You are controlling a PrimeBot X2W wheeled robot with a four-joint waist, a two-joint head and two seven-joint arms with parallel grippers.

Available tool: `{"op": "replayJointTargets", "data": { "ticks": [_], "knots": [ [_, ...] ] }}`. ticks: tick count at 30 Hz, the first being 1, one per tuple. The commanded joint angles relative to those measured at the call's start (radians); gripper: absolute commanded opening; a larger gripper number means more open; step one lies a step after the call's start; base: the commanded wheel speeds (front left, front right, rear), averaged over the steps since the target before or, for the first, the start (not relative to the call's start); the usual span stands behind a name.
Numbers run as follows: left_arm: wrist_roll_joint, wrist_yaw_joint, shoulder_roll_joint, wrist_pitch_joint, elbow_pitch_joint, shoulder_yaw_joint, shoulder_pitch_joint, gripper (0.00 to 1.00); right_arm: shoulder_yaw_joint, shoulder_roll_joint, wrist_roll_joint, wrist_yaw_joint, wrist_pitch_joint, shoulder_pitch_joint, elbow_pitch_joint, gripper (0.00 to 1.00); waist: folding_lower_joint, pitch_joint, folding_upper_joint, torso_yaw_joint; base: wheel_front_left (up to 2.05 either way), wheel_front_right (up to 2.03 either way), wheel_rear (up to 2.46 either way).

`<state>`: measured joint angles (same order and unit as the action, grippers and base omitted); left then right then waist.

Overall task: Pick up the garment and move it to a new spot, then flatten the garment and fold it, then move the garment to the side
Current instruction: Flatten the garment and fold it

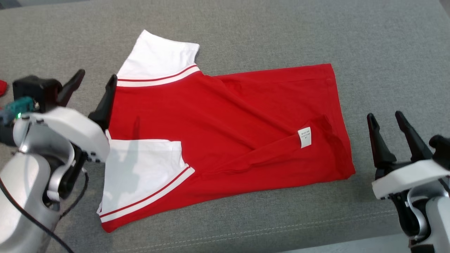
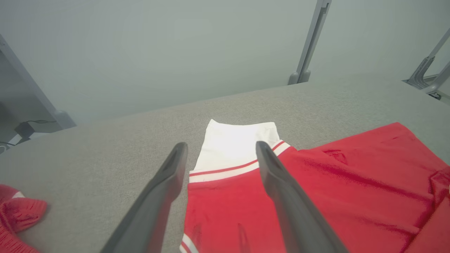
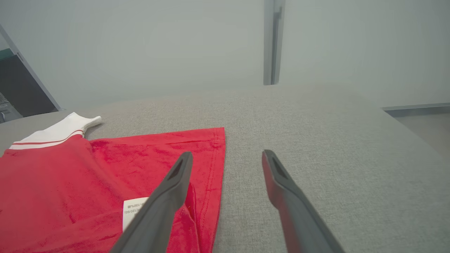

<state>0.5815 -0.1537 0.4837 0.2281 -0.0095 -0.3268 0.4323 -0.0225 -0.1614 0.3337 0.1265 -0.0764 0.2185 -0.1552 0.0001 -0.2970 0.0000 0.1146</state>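
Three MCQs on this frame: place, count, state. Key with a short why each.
1. Where is the white label? A) on the garment, on its red body near the right end B) on a white sleeve C) at the collar
2. How many white sleeves lie in the head view? A) one B) two C) three
3. The right gripper is: A) shut on the garment B) jaws open, empty C) shut on the label
Key: 1 A, red cloth surrounds it; 2 B, one far, one near; 3 B, jaws apart, nothing between.
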Motion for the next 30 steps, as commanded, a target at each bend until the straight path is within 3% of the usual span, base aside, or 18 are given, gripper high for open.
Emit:
{"op": "replayJointTargets", "data": {
  "ticks": [1,9,13,20,30],
  "knots": [
    [0.007,0.015,0.040,0.010,-0.009,0.037,0.076,1.00,-0.028,-0.027,0.015,0.004,0.006,0.035,0.011,1.00,-0.0001,-0.028,0.0000,0.016,0.00,0.00,0.00],
    [0.070,0.173,0.014,0.173,0.253,-0.022,0.450,1.00,-0.194,-0.140,0.064,0.004,0.069,0.310,-0.137,1.00,-0.0001,-0.139,0.0000,0.059,0.00,0.00,0.00],
    [0.080,0.223,0.006,0.229,0.382,-0.046,0.584,1.00,-0.275,-0.152,0.102,0.004,0.085,0.421,-0.211,1.00,-0.0001,-0.186,0.0000,0.079,0.00,0.00,0.00],
    [0.073,0.263,0.006,0.282,0.566,-0.094,0.742,1.00,-0.416,-0.175,0.191,0.004,0.112,0.582,-0.303,1.00,-0.0001,-0.262,0.0000,0.108,0.00,0.00,0.00],
    [0.096,0.282,0.021,0.281,0.725,-0.133,0.844,1.00,-0.582,-0.199,0.321,0.004,0.151,0.735,-0.370,1.00,-0.0001,-0.319,0.0000,0.134,0.00,0.00,0.00]
  ]
}}
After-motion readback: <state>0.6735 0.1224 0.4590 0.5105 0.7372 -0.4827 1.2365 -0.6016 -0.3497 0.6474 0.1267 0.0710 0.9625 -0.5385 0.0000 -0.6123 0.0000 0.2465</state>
